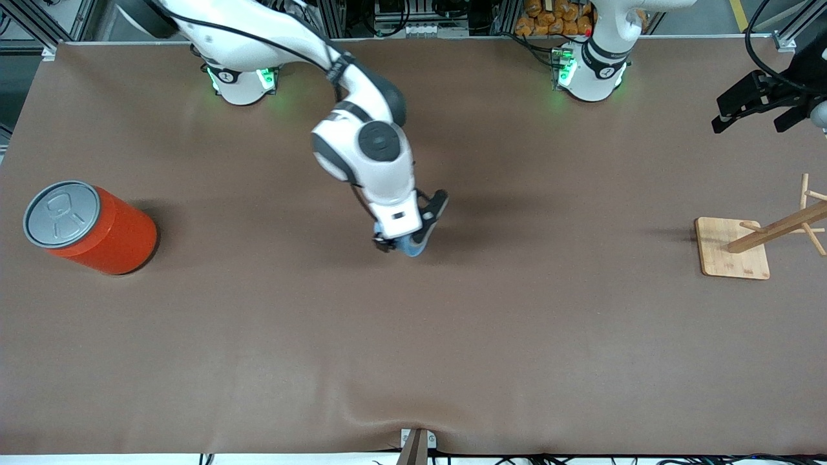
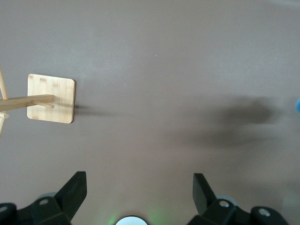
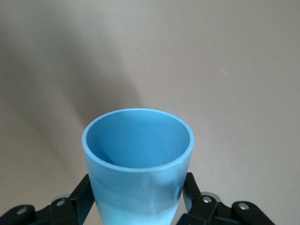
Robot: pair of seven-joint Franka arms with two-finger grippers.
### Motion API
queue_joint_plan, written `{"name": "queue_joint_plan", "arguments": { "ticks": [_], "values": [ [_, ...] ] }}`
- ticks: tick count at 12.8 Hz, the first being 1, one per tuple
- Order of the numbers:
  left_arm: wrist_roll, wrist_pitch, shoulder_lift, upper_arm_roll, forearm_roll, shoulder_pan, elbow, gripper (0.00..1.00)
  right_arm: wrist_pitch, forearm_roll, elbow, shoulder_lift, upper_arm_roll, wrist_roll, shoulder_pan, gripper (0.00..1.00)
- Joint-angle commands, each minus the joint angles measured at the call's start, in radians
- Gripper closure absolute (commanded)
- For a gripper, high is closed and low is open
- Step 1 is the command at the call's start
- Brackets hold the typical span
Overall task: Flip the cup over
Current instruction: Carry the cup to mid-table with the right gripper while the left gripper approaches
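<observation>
The brown desk [image 1: 258, 336] carries an orange canister [image 1: 97, 229] at nine o'clock and a wooden rack [image 1: 736, 248] at three o'clock. At the centre, the right pincer [image 1: 404, 242] grips the light-blue cup [image 3: 138, 164], its fingers [image 3: 190, 187] pressing both sides. The left pincer [image 2: 139, 187] waits spread wide at two o'clock.

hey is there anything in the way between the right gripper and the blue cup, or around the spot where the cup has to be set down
Nothing visible. The right gripper already has its fingers on either side of the cup, low over the middle of the table. The orange canister and wooden rack stand toward the table's two ends. The left gripper waits open near the rack.
</observation>
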Motion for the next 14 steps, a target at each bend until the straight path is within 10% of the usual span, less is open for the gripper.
{"name": "queue_joint_plan", "arguments": {
  "ticks": [1,10,11,12,14],
  "values": [
    [0.009,-0.013,-0.004,-0.002,-0.004,0.005,0.001,0.0,0.008,-0.076,0.058,0.086,-0.009,-0.032,0.076,1.0],
    [-0.008,-0.013,0.039,-0.007,-0.057,0.005,-0.058,0.0,0.012,-0.151,0.08,0.185,-0.051,0.057,0.185,0.99],
    [-0.008,-0.011,0.054,-0.007,-0.091,0.005,-0.069,0.0,0.008,-0.155,0.08,0.183,-0.051,0.055,0.187,0.74],
    [-0.008,-0.011,0.067,-0.007,-0.113,0.005,-0.08,0.0,0.003,-0.187,0.078,0.183,-0.051,0.055,0.184,0.01],
    [-0.01,-0.003,0.072,-0.007,-0.142,0.005,-0.146,0.0,0.002,-0.208,0.078,0.183,-0.051,0.055,0.182,0.0]
  ]
}}
